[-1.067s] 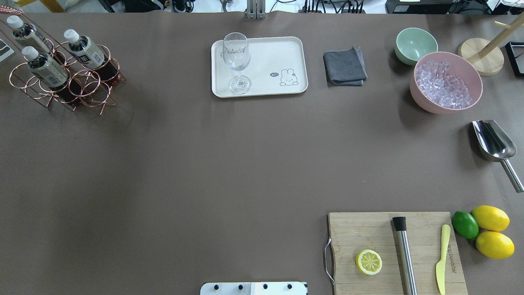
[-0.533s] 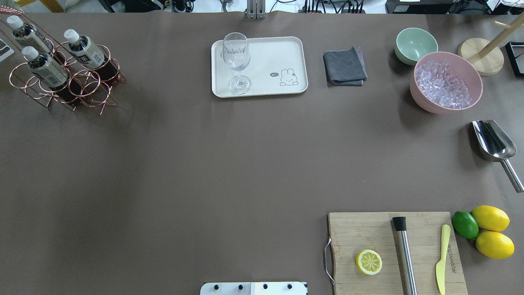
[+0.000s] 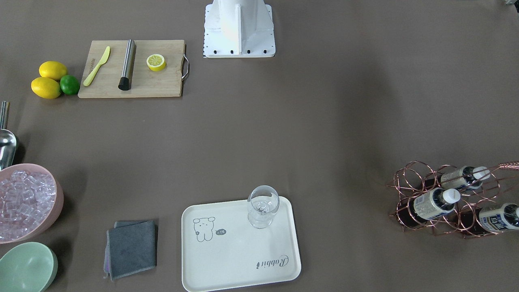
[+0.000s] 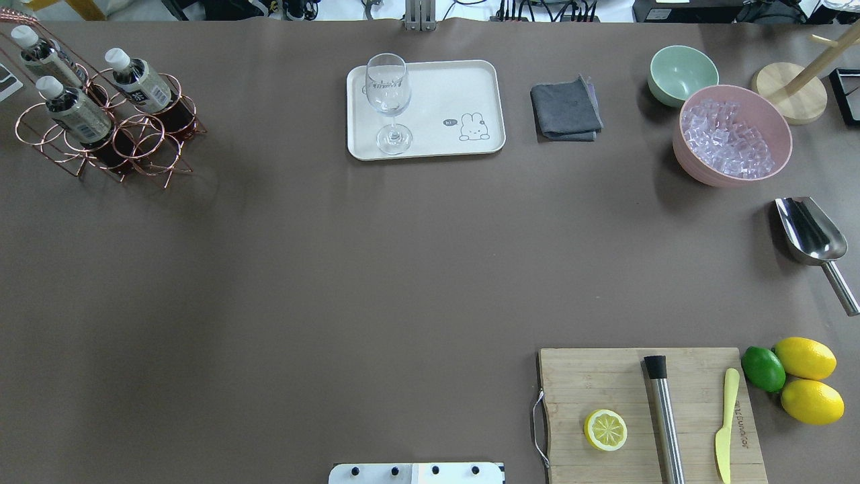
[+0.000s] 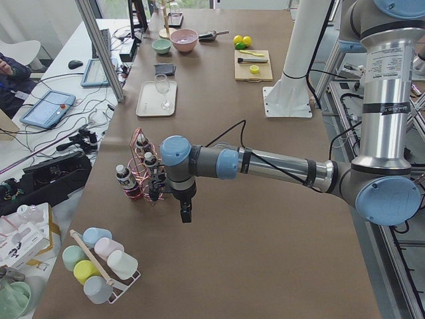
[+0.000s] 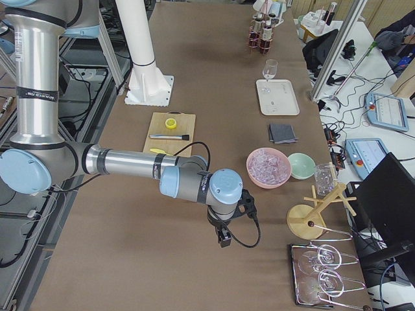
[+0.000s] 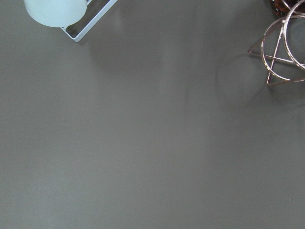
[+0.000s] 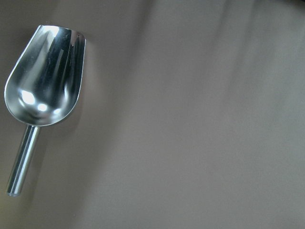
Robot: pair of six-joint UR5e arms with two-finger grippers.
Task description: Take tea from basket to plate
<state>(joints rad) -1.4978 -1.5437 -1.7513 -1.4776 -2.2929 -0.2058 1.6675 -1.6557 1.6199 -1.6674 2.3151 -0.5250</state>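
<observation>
Opening step, judged as the approach: nothing gripped, nothing lifted.

Tea: stood in the basket at the far left corner of the table, one of three alike bottles, white caps up, each in its own ring cell. Sat well apart from the plate.

Plate: lay at the far middle of the table, carrying only a wine glass near its left end. Offered bare surface around the bear drawing.

Left gripper: hung well above bare table just beside the basket, toward the table's left end, touching nothing. Appeared only in a side view, so could not tell whether the jaws were spread or pressed together.

Right gripper: hung at the table's other end, off to one side of a metal scoop, well apart from basket and plate. Likewise could not tell the state of the jaws.

Next move, as a judgement: called for raising the left gripper above the caps, centring over the nearest bottle, and descending with jaws spread to either side of the neck. Then called for closing, lifting straight up clear of the wire and the tall handle, and crossing to the plate's bare part, away from the glass.
</observation>
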